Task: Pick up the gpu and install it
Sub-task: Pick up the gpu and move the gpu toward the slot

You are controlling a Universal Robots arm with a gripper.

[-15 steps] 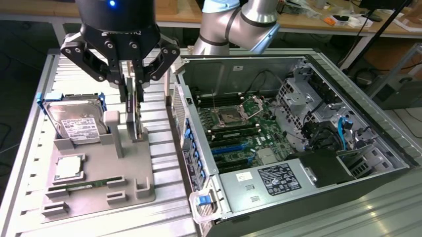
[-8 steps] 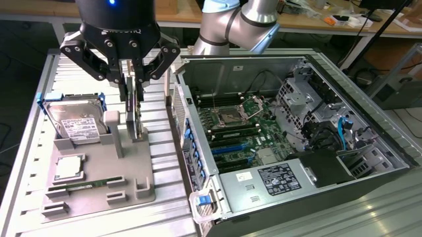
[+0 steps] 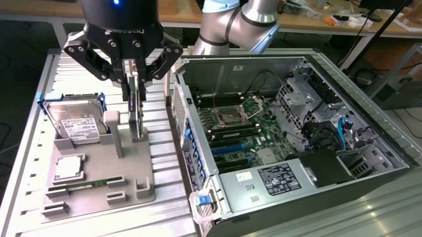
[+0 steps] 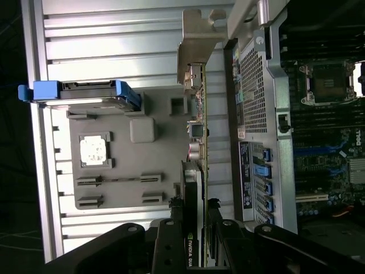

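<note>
The gpu (image 3: 136, 106) stands on edge over the grey fixture tray (image 3: 92, 200), on the tray's side nearest the open computer case (image 3: 290, 128); whether its lower edge touches the tray cannot be told; a strip of ribbed table (image 3: 163, 153) lies open between tray and case. The gripper (image 3: 134, 74) is clenched on the card's upper edge; the bracket (image 4: 197, 40) is at the end farthest from the gripper. The card's label reads "NVIDIA QUA". A hard drive (image 3: 78, 121) stands in the tray on the side away from the case.
</note>
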